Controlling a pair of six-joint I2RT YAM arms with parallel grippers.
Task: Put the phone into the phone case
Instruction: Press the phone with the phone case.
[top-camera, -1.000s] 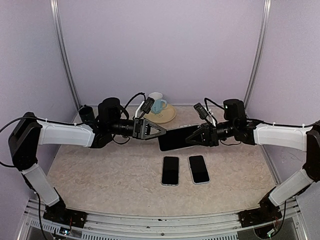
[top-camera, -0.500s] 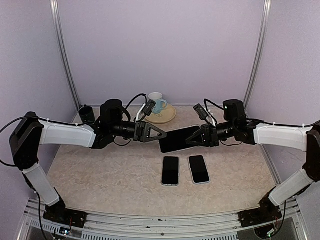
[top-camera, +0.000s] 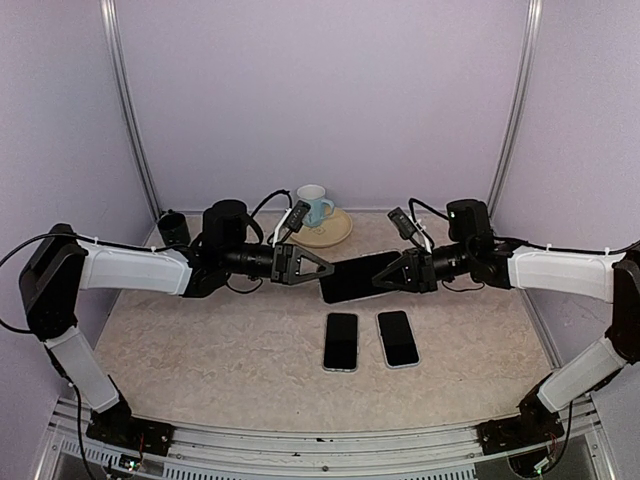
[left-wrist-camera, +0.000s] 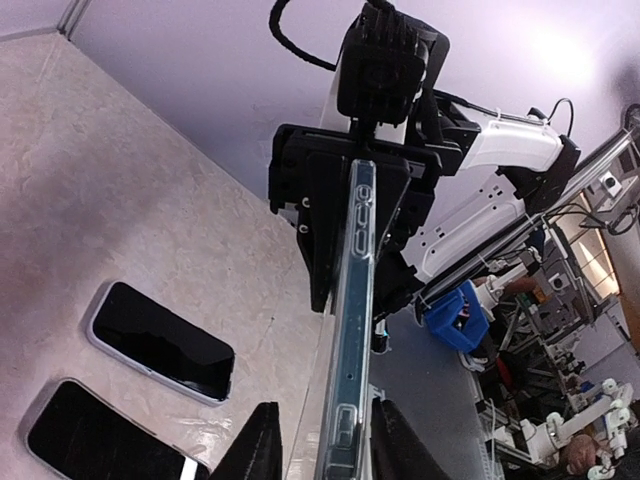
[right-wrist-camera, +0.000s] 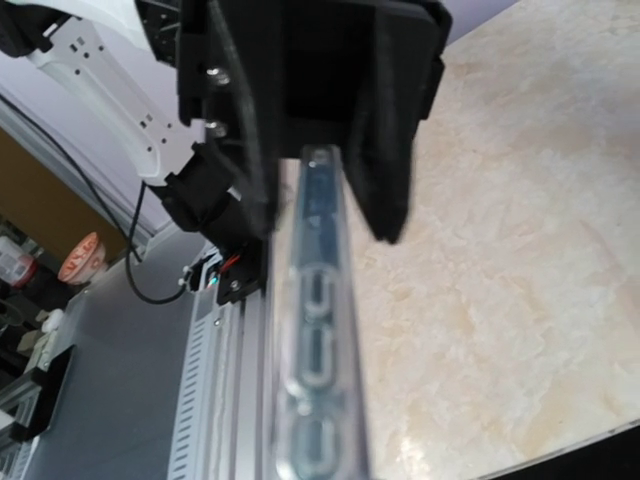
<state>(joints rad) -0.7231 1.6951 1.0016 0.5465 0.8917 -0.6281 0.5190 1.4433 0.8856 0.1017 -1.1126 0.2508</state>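
A dark phone in a clear phone case hangs in the air between both arms above the table's middle. My right gripper is shut on its right end. My left gripper is open and straddles its left end. In the left wrist view the case shows edge-on between my fingers; one finger stands apart from it and the other is close beside it. In the right wrist view the blurred case edge runs toward the black left gripper. I cannot tell how fully the phone sits in the case.
Two dark-screened phones lie side by side on the marble table, below the held one. A mug on a yellow saucer stands at the back. A small black cup stands at the back left.
My left gripper has crept right, closer around the left end of the held phone. The phone and the right gripper have shifted only slightly.
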